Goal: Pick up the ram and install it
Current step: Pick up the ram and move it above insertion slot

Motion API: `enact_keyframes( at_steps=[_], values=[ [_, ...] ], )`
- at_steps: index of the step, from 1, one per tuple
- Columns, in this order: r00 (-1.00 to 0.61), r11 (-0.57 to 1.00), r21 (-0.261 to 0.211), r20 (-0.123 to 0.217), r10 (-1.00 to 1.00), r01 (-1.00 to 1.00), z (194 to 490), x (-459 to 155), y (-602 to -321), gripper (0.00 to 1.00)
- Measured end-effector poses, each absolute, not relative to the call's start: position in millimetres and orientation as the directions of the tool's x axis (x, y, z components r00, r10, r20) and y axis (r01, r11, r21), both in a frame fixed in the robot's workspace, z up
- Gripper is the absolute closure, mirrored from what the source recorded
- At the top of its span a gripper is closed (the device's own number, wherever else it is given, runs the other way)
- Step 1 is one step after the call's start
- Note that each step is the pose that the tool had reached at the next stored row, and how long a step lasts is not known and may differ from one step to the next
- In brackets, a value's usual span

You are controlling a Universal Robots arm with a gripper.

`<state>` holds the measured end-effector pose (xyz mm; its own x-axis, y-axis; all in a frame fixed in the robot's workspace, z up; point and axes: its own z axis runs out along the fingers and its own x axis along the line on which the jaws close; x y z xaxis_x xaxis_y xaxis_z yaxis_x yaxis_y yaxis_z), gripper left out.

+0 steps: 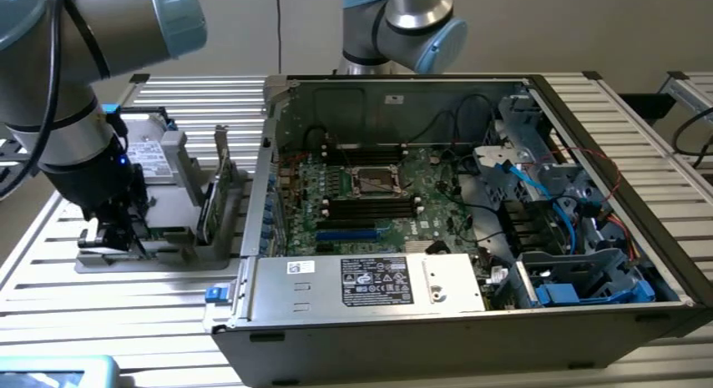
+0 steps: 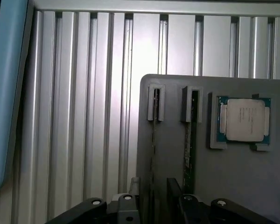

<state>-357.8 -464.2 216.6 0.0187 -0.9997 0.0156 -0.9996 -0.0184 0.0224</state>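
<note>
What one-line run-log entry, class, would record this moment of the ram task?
gripper: open, holding nothing | position: over grey holder | ram: on edge in holder slot | computer case: open

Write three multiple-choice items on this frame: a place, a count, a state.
1. The gripper is: A inside the computer case; B at the grey holder; C above the power supply.
2. Slot guides on the holder, wrist view: A two; B four; C six.
3. The ram is: A on the motherboard; B lifted clear; C standing in a holder slot.
B: it is down at the holder. A: two guides beside the processor. C: its green edge sits in a guide.
</note>
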Motion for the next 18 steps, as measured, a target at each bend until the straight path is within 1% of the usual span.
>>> enact_keyframes(
  at_steps=[8,18],
  values=[
    [0.019,-0.019,0.022,0.013,-1.000,-1.000,204,-359,-465,0.64],
    [0.017,-0.017,0.022,0.011,-1.000,-1.000,200,-361,-465,0.64]
  ],
)
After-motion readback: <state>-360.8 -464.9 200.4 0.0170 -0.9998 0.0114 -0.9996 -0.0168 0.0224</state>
